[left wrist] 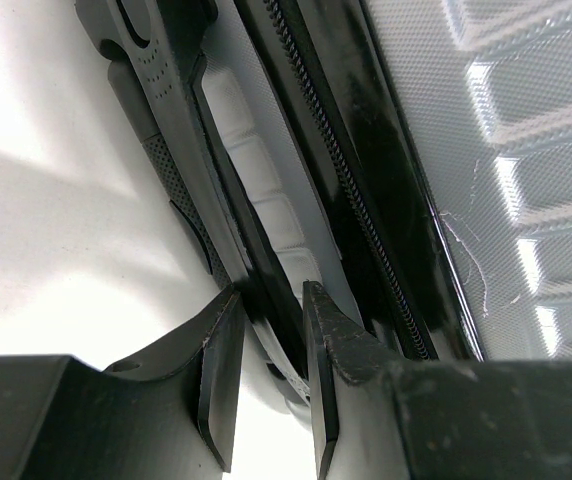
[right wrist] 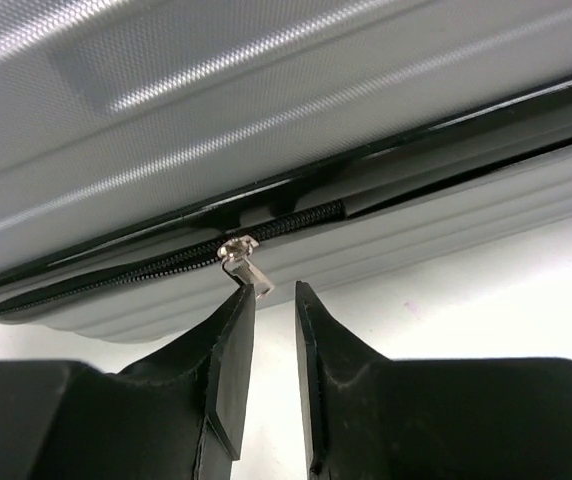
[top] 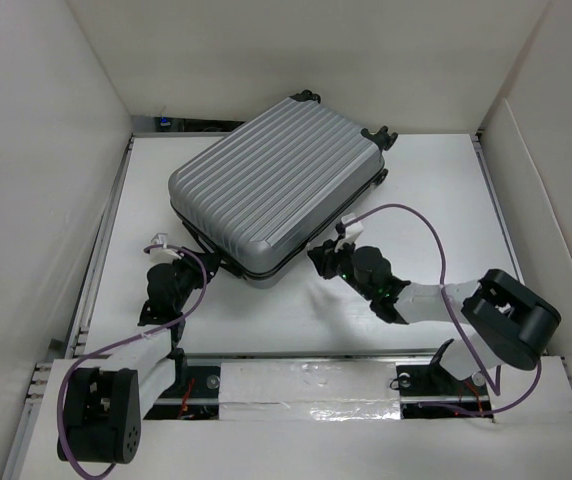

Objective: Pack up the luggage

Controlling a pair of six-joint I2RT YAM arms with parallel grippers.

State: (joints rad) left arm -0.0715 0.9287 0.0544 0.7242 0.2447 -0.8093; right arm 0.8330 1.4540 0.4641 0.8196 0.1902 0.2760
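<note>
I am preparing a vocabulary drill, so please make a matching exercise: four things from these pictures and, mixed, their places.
1. silver-grey ribbed hard-shell suitcase
2. small silver metal zipper pull
3. black spinner wheels
4. thin purple cable

A. at the suitcase's far end
B. arching over the right arm
C. flat on the white table
D. just before the right arm's jaws

Pairs: 1-C, 2-D, 3-A, 4-B.

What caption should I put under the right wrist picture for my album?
Right gripper, fingers slightly apart, right at the luggage zipper pull.
</note>
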